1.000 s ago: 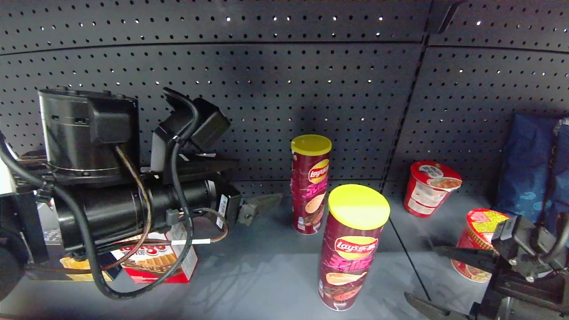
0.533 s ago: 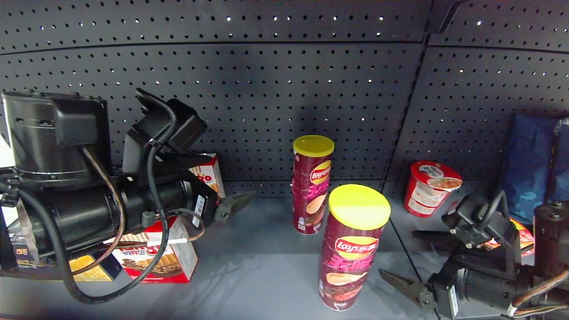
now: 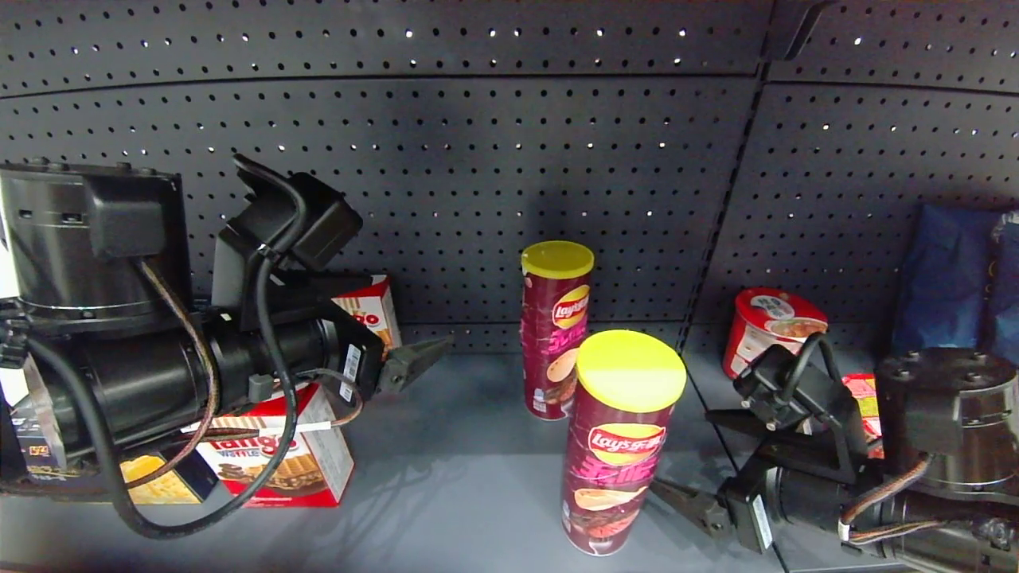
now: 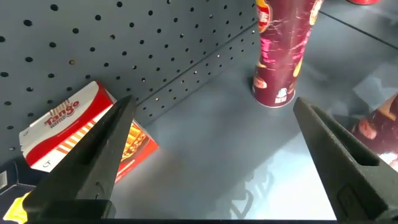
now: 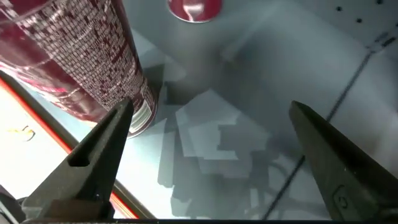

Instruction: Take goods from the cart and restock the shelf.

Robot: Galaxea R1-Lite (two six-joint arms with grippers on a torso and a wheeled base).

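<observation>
1. The back can (image 3: 555, 330) stands mid-shelf (image 3: 462, 485), near the back wall (image 3: 557, 159).
2. The front can (image 3: 621, 446) stands before it, toward the front edge.
3. At the left end, the back box (image 3: 370, 306) lies by the wall, with the front box (image 3: 310, 469) before it.
4. A cup (image 3: 771, 334) stands right of the cans; bags (image 3: 947, 278) stand at the right end.
5. The left gripper (image 4: 211, 106) hangs right of the boxes; the right gripper (image 5: 209, 107) is just right of the front can.
</observation>
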